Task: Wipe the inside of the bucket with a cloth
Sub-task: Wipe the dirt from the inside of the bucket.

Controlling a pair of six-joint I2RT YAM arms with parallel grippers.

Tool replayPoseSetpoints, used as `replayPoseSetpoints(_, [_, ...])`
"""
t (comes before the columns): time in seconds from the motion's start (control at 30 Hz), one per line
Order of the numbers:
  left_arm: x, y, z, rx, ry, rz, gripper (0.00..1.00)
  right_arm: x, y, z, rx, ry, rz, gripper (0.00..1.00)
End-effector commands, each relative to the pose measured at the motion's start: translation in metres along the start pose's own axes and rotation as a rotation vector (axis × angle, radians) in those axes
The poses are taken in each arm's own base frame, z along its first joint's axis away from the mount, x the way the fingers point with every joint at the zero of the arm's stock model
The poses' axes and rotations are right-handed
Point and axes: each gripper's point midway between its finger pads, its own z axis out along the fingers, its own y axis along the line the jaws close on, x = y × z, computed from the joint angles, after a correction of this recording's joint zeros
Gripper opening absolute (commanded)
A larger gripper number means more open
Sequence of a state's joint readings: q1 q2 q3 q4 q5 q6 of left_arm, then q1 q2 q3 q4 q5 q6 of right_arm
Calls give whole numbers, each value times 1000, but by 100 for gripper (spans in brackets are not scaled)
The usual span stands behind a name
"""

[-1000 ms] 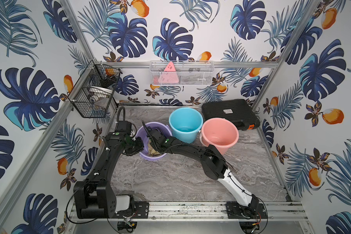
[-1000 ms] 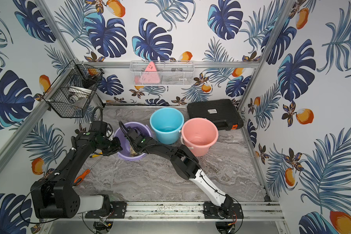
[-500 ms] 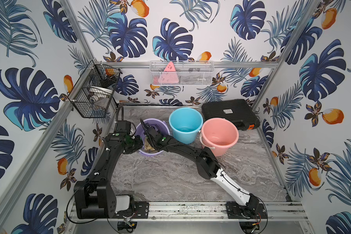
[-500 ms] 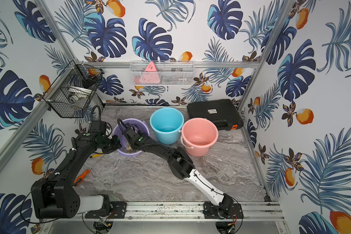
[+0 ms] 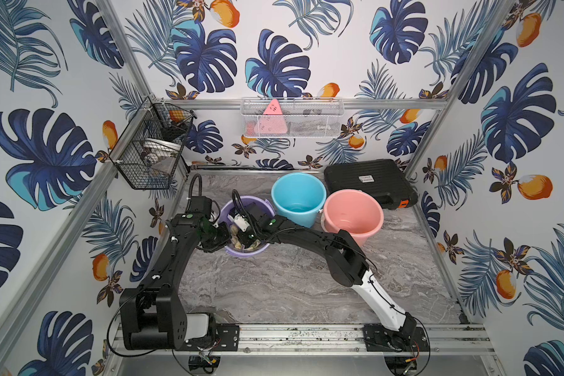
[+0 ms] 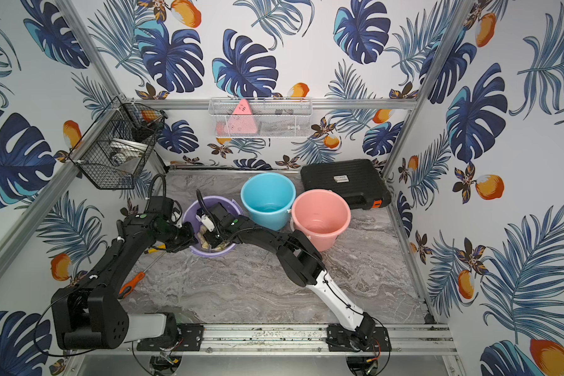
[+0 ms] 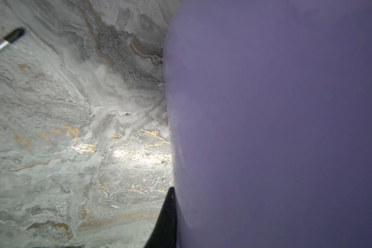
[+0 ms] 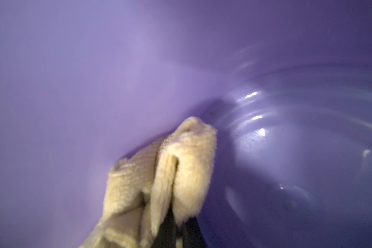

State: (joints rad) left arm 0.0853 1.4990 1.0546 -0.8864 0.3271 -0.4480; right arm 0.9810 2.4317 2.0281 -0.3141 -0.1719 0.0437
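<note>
A: Right claw (image 8: 177, 219)?
B: Pinching the cloth (image 8: 180, 163), pressed low inside the purple bucket (image 5: 263, 204) to wipe its wall.
A: Left claw (image 5: 222, 233)?
B: Clamped on the rim, likely steadying the bucket against the rubbing.

Purple bucket (image 8: 288, 128): glossy smooth plastic. Cloth (image 8: 187, 154): ribbed fuzzy terry. Tabletop (image 7: 52, 171): marbled stone-look, slight sheen.

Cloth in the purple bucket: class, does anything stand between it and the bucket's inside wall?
Nothing visible does. The right gripper, shut on the cloth, is inside the purple bucket, with the cloth's folded end against the wall.
</note>
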Motion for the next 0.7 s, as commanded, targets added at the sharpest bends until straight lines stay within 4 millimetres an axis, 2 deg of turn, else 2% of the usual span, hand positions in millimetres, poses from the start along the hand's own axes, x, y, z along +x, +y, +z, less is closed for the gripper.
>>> replayPoseSetpoints(0.0, [2,-10,1,50,24,13,0,-6,6,-15,3,-76,-11,0])
replayPoseSetpoints(0.13, [-1,-13,-4,55,17,8,0,-32,-33,-49,293,-285,-5,0])
replayPoseSetpoints(0.23, [-1,-16,-5,62,26,4,0,-41,-50,-65,487,-370,-48,0])
replayPoseSetpoints(0.33, [-1,-16,-6,58,32,-5,0,-44,-70,-71,732,-400,-110,0])
replayPoseSetpoints(0.43, [0,-18,-7,65,38,-6,0,-39,-98,-76,994,-400,-118,0])
replayPoseSetpoints(0.53, [2,-19,-9,75,39,-1,0,-30,-115,-76,1142,-391,-128,0])
replayPoseSetpoints(0.67, [7,-20,-4,93,59,2,0,-22,-128,-66,1220,-347,-126,0])
